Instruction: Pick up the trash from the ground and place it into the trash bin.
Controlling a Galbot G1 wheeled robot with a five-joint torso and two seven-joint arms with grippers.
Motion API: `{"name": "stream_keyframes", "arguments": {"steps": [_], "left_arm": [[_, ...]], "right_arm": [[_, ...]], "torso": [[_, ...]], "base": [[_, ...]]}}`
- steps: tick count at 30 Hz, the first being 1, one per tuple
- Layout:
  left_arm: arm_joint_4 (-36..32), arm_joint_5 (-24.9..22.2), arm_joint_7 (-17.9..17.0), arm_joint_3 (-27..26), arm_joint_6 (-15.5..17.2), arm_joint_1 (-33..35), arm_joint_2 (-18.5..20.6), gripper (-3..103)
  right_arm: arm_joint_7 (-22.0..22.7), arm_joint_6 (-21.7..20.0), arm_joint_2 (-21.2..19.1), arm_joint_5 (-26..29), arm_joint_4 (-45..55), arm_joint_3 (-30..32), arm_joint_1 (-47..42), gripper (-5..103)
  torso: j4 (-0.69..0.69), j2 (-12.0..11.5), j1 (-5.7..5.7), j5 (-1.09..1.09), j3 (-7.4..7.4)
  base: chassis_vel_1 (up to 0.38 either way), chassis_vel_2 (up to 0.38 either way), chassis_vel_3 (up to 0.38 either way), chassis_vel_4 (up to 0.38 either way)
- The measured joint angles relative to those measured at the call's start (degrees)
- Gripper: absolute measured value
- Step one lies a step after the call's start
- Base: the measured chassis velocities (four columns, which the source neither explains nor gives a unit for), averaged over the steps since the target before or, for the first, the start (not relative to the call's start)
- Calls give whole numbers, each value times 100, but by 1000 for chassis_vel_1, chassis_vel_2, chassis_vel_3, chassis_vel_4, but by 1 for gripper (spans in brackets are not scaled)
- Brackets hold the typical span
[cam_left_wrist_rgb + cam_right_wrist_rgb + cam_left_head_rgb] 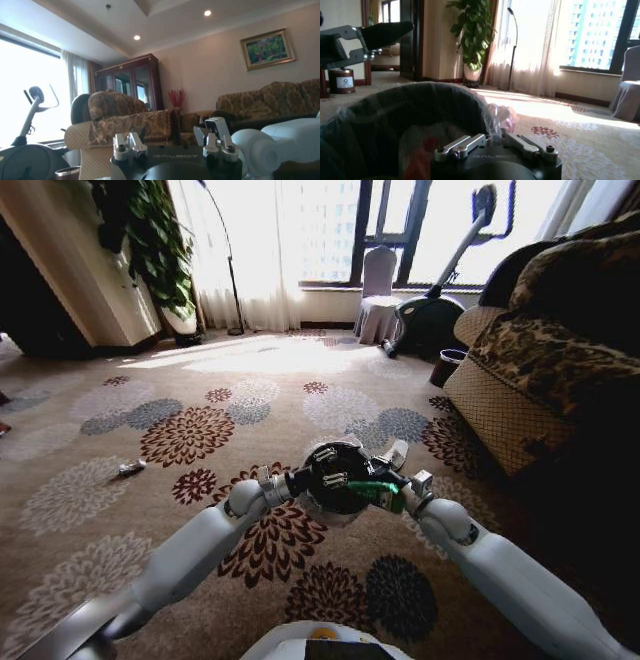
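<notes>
The trash bin [335,470] stood on the flowered carpet [190,435] directly ahead, between both arms. The right gripper [398,498] was at the bin's rim, clenched on the rim and clear liner, not on the green wrapper [372,490], which hung over the opening. The left gripper [293,480] sat over the middle of the opening with its fingers [121,147] spread and holding nothing. One small piece of litter [131,468] lay on the carpet well off to the left.

To complete the drop correctly, the wrapper should be fully inside the clear liner [492,123]. The left gripper's fingers should not snag the liner, and the bin should not be nudged.
</notes>
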Motion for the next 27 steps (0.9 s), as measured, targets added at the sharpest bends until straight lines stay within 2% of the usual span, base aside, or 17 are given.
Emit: {"name": "stream_keyframes", "arguments": {"steps": [3,4,6,7,8,9,10,11,13,14,17,18,21,22,24,26,27], "left_arm": [[-143,0,-1,-202,-11,223,17,80],[-143,0,-1,-202,-11,223,17,80],[-394,3,-106,-416,-22,470,2,91],[-394,3,-106,-416,-22,470,2,91],[-508,5,-204,-510,-33,569,-18,96],[-606,30,-347,-623,-51,675,-48,96],[-706,129,-584,-816,-75,812,-125,99],[-706,129,-584,-816,-75,812,-125,99],[-797,388,-1315,-1156,-90,1003,-371,100],[-797,388,-1315,-1156,-90,1003,-371,100],[-801,355,-2082,-1374,-92,1151,-629,100],[-801,355,-2082,-1374,-92,1151,-629,100],[-906,317,-2246,-1645,-121,1446,-716,100],[-906,317,-2246,-1645,-121,1446,-716,100],[-1003,320,-2218,-1781,-182,1691,-717,100],[-1077,332,-2175,-1865,-234,1903,-734,100],[-1077,332,-2175,-1865,-234,1903,-734,100]], "right_arm": [[0,-6,-60,10,-13,-29,45,0],[0,-6,-60,10,-13,-29,45,0],[0,-65,-104,18,-45,-33,78,0],[0,-65,-104,18,-45,-33,78,0],[-1,-132,-131,17,-56,-6,81,0],[-2,-234,-172,17,-59,56,72,0],[1,-413,-247,23,-47,183,30,0],[1,-413,-247,23,-47,183,30,0],[5,-975,-447,177,48,359,-42,0],[5,-975,-447,177,48,359,-42,0],[2,-1586,-663,623,63,453,-15,0],[2,-1586,-663,623,63,453,-15,0],[3,-2198,-1155,1337,54,550,93,0],[3,-2198,-1155,1337,54,550,93,0],[0,-2489,-1624,1774,50,602,141,0],[-3,-2598,-2064,1811,-36,719,113,0],[-3,-2598,-2064,1811,-36,719,113,0]], "torso": [[-1,1,0,0,0],[-1,1,0,0,0],[-1,1,0,1,0],[-1,1,0,1,0],[0,1,0,2,0],[1,1,0,2,0],[1,1,0,1,0],[1,1,0,1,0],[-3,1,0,2,0],[-3,1,0,2,0],[-3,1,0,2,0],[-3,1,0,2,0],[1,1,0,0,0],[1,1,0,0,0],[1,1,0,4,0],[1,1,0,-1,0],[1,1,0,-1,0]], "base": [[0,0,0,0],[0,0,0,0],[0,0,0,0],[0,0,0,0],[0,0,0,0],[0,0,0,0],[0,0,0,0],[0,0,0,0],[0,0,0,0],[0,0,0,0],[0,0,0,0],[0,0,0,0],[0,0,0,0],[0,0,0,0],[0,0,0,0],[0,0,0,0],[0,0,0,0]]}}
